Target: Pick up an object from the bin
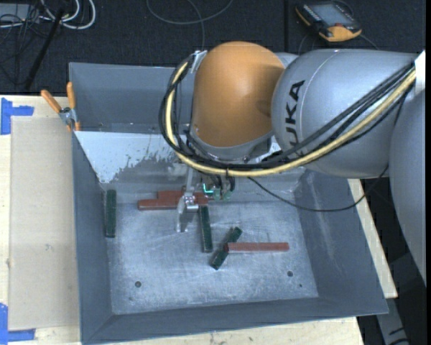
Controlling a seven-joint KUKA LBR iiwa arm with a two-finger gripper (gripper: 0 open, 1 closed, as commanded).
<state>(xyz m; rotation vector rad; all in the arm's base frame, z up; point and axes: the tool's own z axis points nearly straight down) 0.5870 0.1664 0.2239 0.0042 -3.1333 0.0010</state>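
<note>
Grey metal forms the bin (93, 286), and we find the hand (189, 208) low over its floor, slightly toward 12 o'clock from centre, beneath the orange wrist cover (233, 92). We cannot tell whether the hand is open or closed. The nearest thing is a red-brown flat strip (158, 203), which runs from the hand toward 9 o'clock. An upright-lying green bar (205, 234) sits just beside the hand at 5 o'clock. Toward 4 o'clock, a short green piece (223, 250) touches a second red-brown strip (262, 247). A lone green bar (110, 213) lies well apart at 9 o'clock.
</note>
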